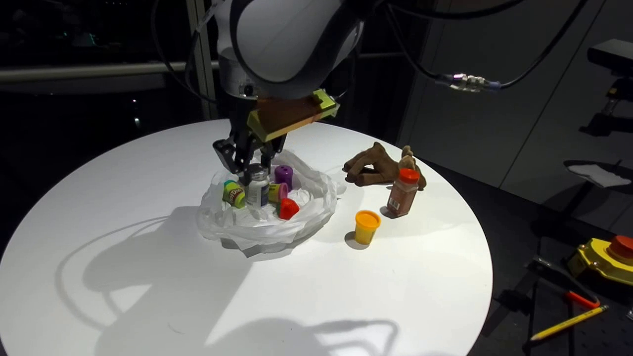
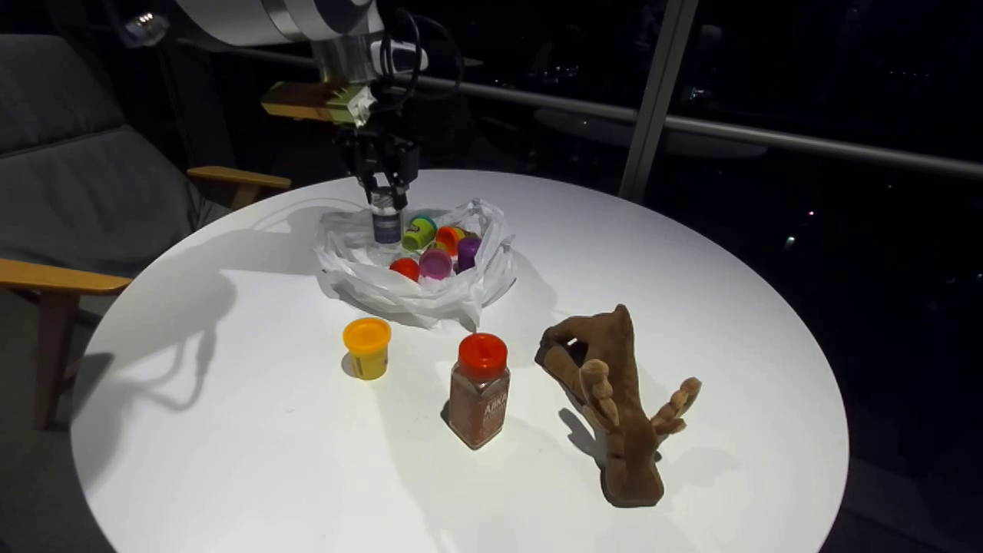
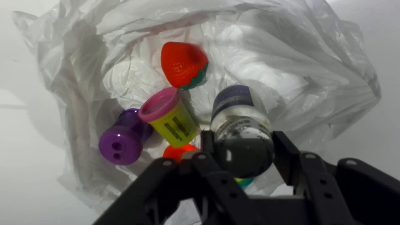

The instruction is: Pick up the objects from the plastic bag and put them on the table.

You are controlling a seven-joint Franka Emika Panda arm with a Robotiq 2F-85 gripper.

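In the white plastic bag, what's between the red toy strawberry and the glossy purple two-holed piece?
A pink-topped yellow tub lies between the strawberry and the purple piece, in the wrist view and both exterior views.

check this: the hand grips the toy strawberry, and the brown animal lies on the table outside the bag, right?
The object is wrong: the wrist view shows the hand gripping the jar. The brown animal does lie on the table outside the bag.
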